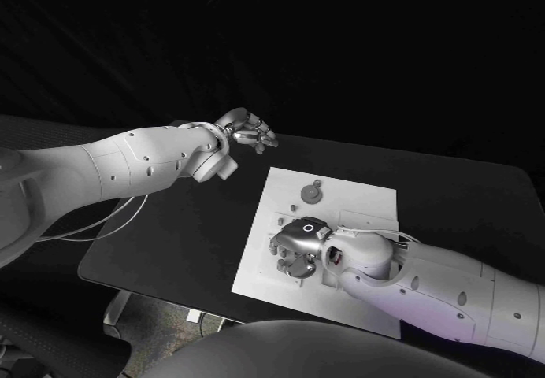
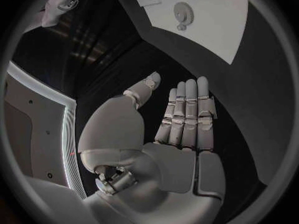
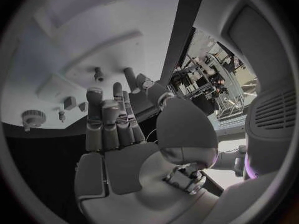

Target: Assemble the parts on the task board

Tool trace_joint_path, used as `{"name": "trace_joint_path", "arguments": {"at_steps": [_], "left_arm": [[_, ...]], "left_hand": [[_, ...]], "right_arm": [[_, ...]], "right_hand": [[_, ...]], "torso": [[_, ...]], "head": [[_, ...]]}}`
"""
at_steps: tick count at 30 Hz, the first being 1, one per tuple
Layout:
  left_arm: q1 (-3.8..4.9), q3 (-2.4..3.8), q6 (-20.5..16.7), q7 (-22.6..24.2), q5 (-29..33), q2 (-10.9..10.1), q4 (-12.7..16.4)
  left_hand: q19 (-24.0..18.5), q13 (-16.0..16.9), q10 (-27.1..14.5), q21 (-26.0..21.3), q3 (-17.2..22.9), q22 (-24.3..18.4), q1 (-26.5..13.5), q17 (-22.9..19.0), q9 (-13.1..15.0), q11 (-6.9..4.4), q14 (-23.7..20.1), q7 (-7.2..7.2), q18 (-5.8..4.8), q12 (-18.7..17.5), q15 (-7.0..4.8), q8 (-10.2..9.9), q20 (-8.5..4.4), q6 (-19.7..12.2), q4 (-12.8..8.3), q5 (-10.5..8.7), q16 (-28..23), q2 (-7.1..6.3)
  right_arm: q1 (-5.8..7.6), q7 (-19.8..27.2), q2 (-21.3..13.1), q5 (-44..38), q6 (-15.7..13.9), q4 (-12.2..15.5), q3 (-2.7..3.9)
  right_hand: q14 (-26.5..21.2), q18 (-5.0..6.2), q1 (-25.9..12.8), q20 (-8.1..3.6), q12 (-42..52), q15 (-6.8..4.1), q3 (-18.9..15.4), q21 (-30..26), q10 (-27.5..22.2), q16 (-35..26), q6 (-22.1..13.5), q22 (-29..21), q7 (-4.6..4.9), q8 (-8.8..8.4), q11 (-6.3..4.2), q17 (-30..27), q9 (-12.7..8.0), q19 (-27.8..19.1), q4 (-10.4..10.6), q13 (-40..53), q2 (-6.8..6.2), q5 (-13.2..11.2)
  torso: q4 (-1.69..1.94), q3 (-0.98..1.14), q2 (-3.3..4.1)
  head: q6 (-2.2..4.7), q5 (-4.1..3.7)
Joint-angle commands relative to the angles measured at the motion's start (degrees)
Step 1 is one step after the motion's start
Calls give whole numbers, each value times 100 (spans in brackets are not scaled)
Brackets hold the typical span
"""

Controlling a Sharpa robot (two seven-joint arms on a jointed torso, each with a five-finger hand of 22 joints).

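No readable text, label, brand, number or sign anywhere in these views

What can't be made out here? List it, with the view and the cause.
- Head view: the task board under the right hand is covered by that hand.
- Head view: the gear is too small to show teeth.
- Left wrist view: the board's far side runs past the circle's rim beyond the left hand.

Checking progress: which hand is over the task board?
The right hand, fingers hanging above the task board; the left hand is off it, above bare black table.
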Motion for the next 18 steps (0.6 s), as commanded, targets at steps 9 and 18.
{"name": "trace_joint_path", "arguments": {"at_steps": [9, 18], "left_arm": [[8, 4, 84, -5, 30, -9, 11], [8, 4, 135, -78, 30, -31, 5]], "left_hand": [[26, -11, -7, -30, -11, 9, 34, 11, -13, 51, 33, 5, 42, -43, 11, 36, 13, -40, 21, -7, -30, 10], [16, -15, -21, -39, -14, 10, 35, 18, -17, 58, 23, 6, 39, -57, 15, 38, 17, -43, 20, -8, -43, 3]], "right_arm": [[-2, 37, -77, 95, -270, 55, 2], [36, 19, -463, 240, -316, 515, 110]], "right_hand": [[-125, 380, 18, 40, -9, 90, -43, -56, -246, -9, -110, 36, 41, -57, 97, 26, -43, -116, 19, -68, -115, -34], [-132, 380, 42, 44, 5, 92, -36, -50, -248, 6, -104, 42, 39, -46, 98, 31, -45, -115, 18, -72, -125, -15]], "torso": [[0, -1, 1], [3, 4, -2]], "head": [[0, 3], [0, -7]]}}
